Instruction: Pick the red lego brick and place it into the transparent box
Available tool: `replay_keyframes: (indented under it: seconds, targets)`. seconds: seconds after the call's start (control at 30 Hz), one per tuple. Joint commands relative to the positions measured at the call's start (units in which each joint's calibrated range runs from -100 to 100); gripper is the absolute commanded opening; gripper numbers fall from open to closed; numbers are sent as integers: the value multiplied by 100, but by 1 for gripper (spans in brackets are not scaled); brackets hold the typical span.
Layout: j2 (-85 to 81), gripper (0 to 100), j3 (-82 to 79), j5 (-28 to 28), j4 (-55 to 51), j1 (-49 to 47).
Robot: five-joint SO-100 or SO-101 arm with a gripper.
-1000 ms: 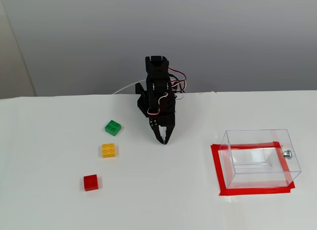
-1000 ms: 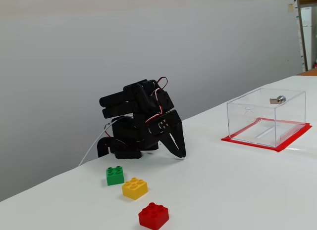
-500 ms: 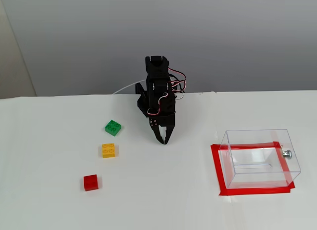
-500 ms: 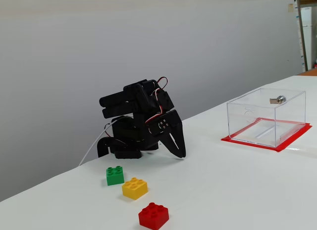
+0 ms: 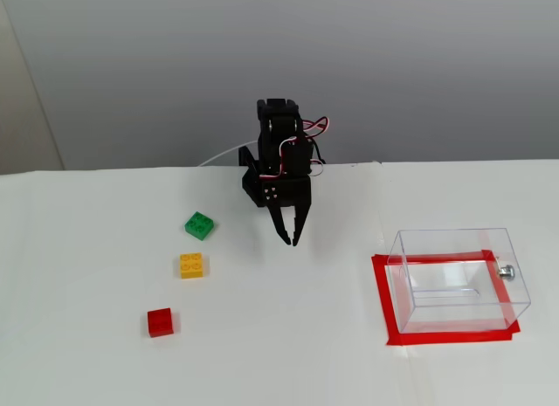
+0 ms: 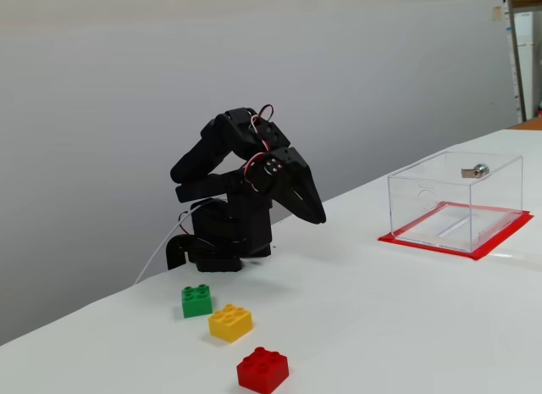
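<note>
White table (image 5: pixel 288 336), box floor (image 5: pixel 445 294) hazy.

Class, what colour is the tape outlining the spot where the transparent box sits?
Red; the tape frames the transparent box, clearest in the higher fixed view.

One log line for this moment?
gripper: shut, empty, above table | small red lego brick: on table, untouched | clear plastic box: empty

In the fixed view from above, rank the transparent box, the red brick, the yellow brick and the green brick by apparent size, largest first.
1. The transparent box, far the largest.
2-4. The red lego brick, yellow brick and green brick look about alike; no ranking among them.
</note>
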State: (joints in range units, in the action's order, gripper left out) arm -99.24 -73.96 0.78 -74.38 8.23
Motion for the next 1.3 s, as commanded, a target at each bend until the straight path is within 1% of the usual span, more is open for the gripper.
replay_keyframes:
  seconds: [0.0,0.13,0.33,0.67,0.9,1.0,1.1,1.27]
  targets:
    - [212,1,479,-21,-3,312]
    - [866,1,769,-21,5,867]
    - [2351,1,1483,-21,5,1599]
    - [4964,1,3282,-47,14,2346]
    - [6279,1,4313,-825,14,2723]
    - [6687,1,4621,-1289,66,2967]
    - [7043,1,4702,-1680,554,3277]
    - [7629,1,4711,-1973,1633,3728]
